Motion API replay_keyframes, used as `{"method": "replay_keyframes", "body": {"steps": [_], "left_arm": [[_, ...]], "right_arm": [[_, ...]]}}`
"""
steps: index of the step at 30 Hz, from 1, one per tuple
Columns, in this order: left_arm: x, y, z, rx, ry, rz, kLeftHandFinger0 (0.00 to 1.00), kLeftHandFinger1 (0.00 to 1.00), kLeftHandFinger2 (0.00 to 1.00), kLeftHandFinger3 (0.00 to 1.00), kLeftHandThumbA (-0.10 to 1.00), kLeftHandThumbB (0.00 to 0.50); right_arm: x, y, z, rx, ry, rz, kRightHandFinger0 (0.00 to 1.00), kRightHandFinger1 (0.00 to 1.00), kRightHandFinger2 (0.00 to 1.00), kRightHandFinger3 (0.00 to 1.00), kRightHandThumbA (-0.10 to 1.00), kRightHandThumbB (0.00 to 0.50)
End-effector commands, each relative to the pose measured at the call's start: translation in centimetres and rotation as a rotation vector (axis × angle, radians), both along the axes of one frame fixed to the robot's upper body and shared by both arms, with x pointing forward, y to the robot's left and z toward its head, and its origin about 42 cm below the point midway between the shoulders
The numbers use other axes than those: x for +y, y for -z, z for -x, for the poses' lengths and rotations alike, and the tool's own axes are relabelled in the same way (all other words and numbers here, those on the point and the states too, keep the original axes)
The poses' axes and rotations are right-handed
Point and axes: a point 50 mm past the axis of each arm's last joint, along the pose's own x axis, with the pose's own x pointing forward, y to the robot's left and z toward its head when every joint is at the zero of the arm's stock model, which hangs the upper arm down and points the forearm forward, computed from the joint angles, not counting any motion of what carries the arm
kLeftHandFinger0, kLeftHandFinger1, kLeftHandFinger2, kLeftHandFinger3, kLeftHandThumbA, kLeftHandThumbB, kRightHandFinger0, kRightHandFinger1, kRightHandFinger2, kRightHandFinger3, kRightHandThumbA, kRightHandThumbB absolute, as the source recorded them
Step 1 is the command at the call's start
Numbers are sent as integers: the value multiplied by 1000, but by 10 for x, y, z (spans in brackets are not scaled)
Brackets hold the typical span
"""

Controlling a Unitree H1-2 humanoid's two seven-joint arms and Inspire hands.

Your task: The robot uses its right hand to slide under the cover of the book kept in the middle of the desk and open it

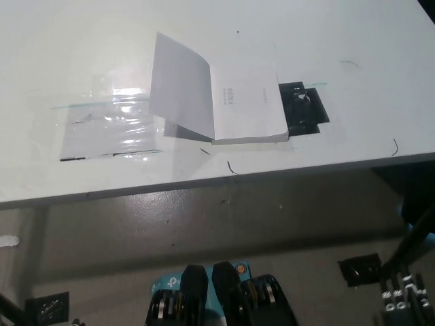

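A white book point(246, 103) lies in the middle of the white desk point(340, 41). Its cover point(180, 85) stands lifted at a slant on the left side, and the first page shows with a small block of print. My black right hand point(404, 297) is low at the picture's bottom right, below the desk's front edge and far from the book. It is dim there, with only some pale glints showing. Only the fingertips of the left hand show, at the bottom edge on the left.
A black taped patch point(303, 107) lies on the desk just right of the book. A clear shiny plastic sheet point(109, 125) lies left of it. The desk's front edge point(204, 182) runs across the middle, with grey floor and two black floor plates point(359, 269) below.
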Motion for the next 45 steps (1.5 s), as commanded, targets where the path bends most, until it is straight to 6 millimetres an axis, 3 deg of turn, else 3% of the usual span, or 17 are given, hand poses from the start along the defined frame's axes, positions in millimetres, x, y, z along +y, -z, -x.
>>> {"method": "replay_keyframes", "body": {"steps": [1, 8, 11, 15, 18, 21, 25, 38, 45], "left_arm": [[3, -8, -4, -60, 0, -23, 797, 782, 856, 918, 936, 161], [3, -8, -4, -59, -1, -14, 820, 804, 874, 934, 948, 160], [2, -8, -2, -48, -9, -18, 829, 810, 870, 950, 947, 152], [2, -8, -2, -51, 2, -19, 833, 810, 887, 959, 963, 149], [4, -8, -4, -58, 1, -12, 830, 816, 897, 964, 960, 142], [3, -9, -4, -59, 2, -19, 827, 816, 894, 948, 952, 142], [2, -8, -4, -56, 1, -16, 843, 824, 881, 949, 957, 146], [1, -8, -7, -65, 10, -6, 852, 832, 904, 993, 954, 160], [2, -8, -5, -60, 6, -10, 863, 837, 905, 996, 978, 145]], "right_arm": [[17, 1, -7, -49, 15, 23, 863, 836, 835, 1000, 1000, 158], [27, 10, -4, -19, -10, 22, 863, 829, 796, 1000, 1000, 141], [33, 14, -1, -5, -28, 26, 914, 842, 814, 1000, 1000, 134], [37, 16, -1, 3, -41, 48, 858, 804, 766, 1000, 1000, 154], [39, 13, -3, 3, -55, 48, 882, 809, 794, 1000, 1000, 145], [40, 13, -3, -14, -70, 47, 914, 840, 883, 1000, 1000, 135], [38, 13, -3, -5, -72, 52, 888, 815, 822, 1000, 1000, 137], [37, 11, -7, -6, -95, 56, 868, 851, 876, 1000, 1000, 141], [37, 12, -5, -4, -87, 44, 932, 869, 887, 1000, 1000, 138]]}}
